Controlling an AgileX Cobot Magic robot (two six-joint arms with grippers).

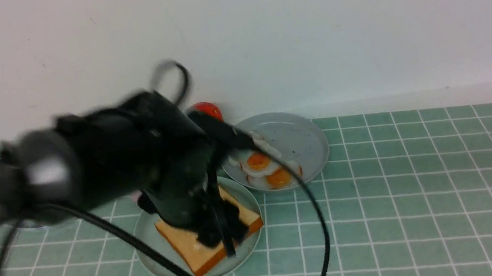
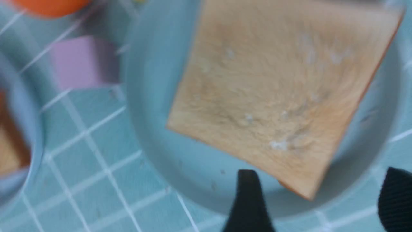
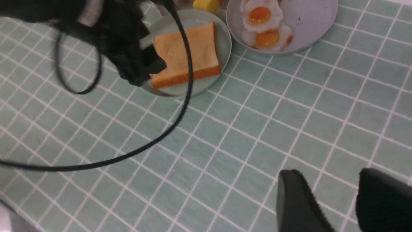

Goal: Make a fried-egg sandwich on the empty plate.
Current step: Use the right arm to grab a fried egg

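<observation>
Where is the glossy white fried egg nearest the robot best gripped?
Probably pinch the nearest fried egg by its thin white edge on the robot's right, coming down from above. It lies flat on the grey-blue speckled plate; a second egg crowds its far-left side, bare plate its right.

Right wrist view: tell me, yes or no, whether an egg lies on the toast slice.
No: the toast slice on the mint-green plate is bare, and the fried eggs lie on the grey-blue plate.
</observation>
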